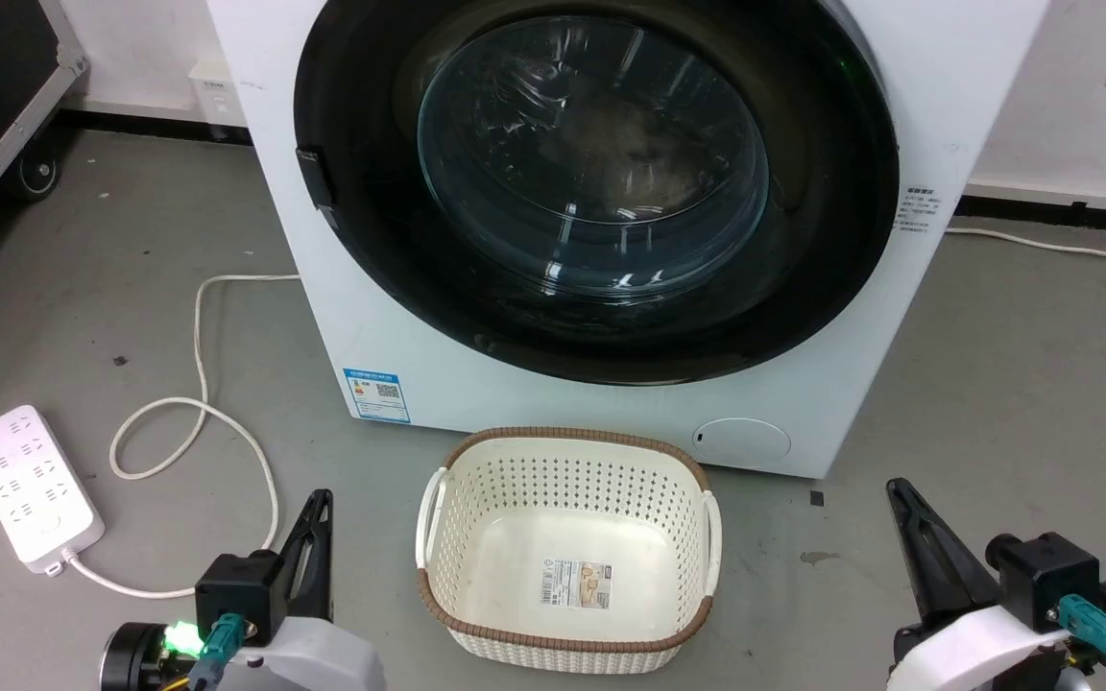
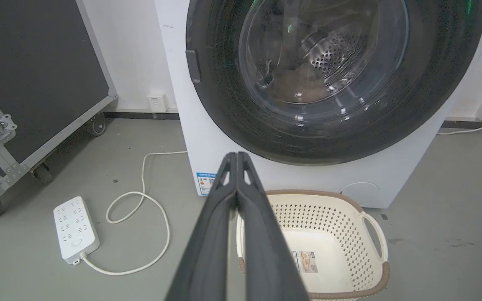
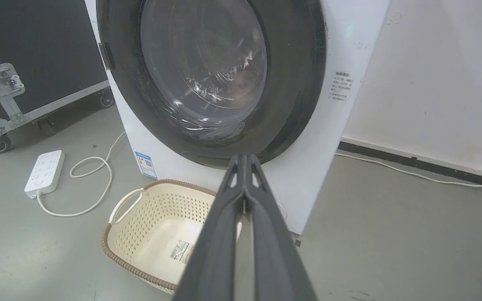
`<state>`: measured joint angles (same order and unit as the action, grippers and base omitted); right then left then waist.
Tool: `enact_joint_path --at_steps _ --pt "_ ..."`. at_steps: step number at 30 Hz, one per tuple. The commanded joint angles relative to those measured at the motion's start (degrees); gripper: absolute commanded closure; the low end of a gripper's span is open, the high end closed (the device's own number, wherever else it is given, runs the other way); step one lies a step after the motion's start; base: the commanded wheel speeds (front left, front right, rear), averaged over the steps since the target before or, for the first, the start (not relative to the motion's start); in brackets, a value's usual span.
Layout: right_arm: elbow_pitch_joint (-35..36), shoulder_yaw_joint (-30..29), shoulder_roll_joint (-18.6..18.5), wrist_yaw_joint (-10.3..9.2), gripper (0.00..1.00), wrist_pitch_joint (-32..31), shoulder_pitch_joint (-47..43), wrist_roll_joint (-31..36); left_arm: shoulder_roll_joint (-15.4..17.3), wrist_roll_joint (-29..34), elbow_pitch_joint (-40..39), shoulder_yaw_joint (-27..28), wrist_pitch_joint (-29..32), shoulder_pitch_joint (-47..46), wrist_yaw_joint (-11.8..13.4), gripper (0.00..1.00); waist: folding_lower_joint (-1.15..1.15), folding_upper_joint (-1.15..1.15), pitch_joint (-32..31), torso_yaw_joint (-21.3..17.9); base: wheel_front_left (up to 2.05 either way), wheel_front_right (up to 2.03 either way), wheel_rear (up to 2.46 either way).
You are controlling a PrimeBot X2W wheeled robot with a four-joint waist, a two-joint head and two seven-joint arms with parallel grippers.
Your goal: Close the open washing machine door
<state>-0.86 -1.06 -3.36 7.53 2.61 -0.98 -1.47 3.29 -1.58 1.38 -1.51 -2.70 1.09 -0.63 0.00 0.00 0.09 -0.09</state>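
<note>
Low at either side, my left hand (image 1: 320, 501) and my right hand (image 1: 901, 491) have their long dark fingers pressed together on nothing. Between them on the grey floor (image 1: 995, 384) sits a cream perforated plastic basket (image 1: 567, 480) with a brown woven rim. Just behind it, the large round black-rimmed washing machine door (image 1: 596, 158) with its clear glass bowl lies flat against the white machine (image 1: 399, 326).

No words or numbers can be read. A blue-edged sticker (image 1: 376, 393) with a small square code is seen below the left side of the washing machine door (image 1: 596, 182), but its print is too small. A few lines of tiny dark print (image 1: 920, 213) are seen just right of the door. A paper label (image 1: 577, 583) with a bar code is stuck inside the basket (image 1: 563, 480), below the door.
</note>
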Motion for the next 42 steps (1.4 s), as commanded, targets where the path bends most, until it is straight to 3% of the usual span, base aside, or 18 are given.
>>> enact_joint_path --at_steps 1,42 --pt "0.4 0.2 0.3 -0.03 1.00 -0.3 0.7 0.5 -0.1 0.6 -0.3 0.3 0.4 -0.9 0.3 1.00 0.00 0.00 0.0 0.0 0.00 0.00 0.00" --pt "0.9 1.1 0.5 -0.04 1.00 -2.6 1.0 1.5 -0.4 1.6 -1.4 1.5 2.7 -1.1 0.6 1.00 0.00 0.00 -0.1 0.1 0.00 0.00 0.00"
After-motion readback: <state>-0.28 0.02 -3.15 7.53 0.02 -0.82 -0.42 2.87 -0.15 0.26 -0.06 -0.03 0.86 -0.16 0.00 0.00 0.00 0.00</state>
